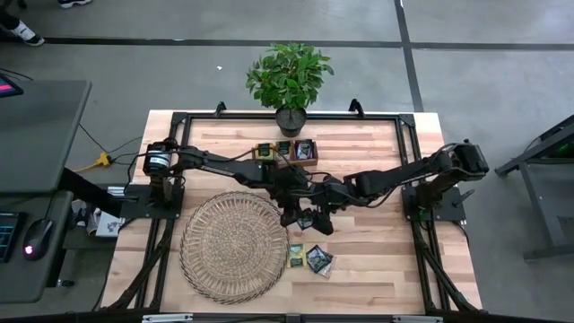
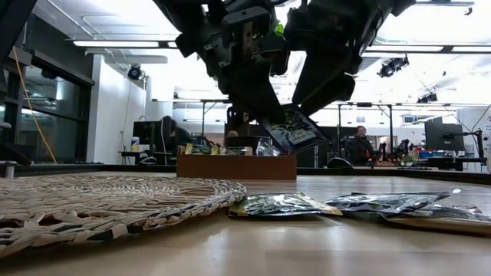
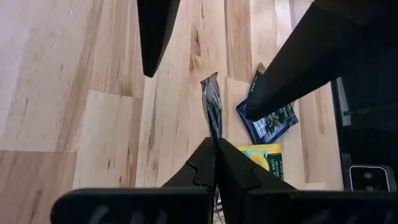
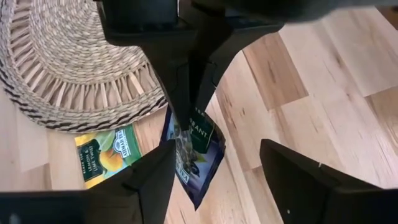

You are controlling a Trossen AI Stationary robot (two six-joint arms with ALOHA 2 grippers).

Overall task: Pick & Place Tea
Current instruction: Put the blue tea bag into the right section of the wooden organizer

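— Closest to the low camera, what is that?

— Woven straw: the big round wicker mat (image 2: 100, 201), cut off at the picture's near and left edges. From above it lies on the pale wooden table (image 1: 377, 269), toward the left front.

— And the arms?

— Both dark arms meet over the table's middle, just right of the mat, and they cover much of each other. The left gripper (image 3: 215, 146) is clamped tight on a dark navy tea sachet (image 3: 212, 106), seen edge-on and held clear of the wood. The right gripper (image 4: 214, 168) stands spread wide right beside it, holding nothing.

— Behind them?

— A leafy green plant in a dark pot (image 1: 290, 81) at the far edge, and a small brown wooden tray (image 1: 287, 151) with packets inside; which compartment holds what is too small to tell.

— Other tea on the table?

— A yellow-green sachet (image 1: 295, 256) lying flat just off the mat's rim, and beside it a dark flat sachet (image 1: 318, 260). Whether that dark patch is one packet or two overlapping, I cannot tell.
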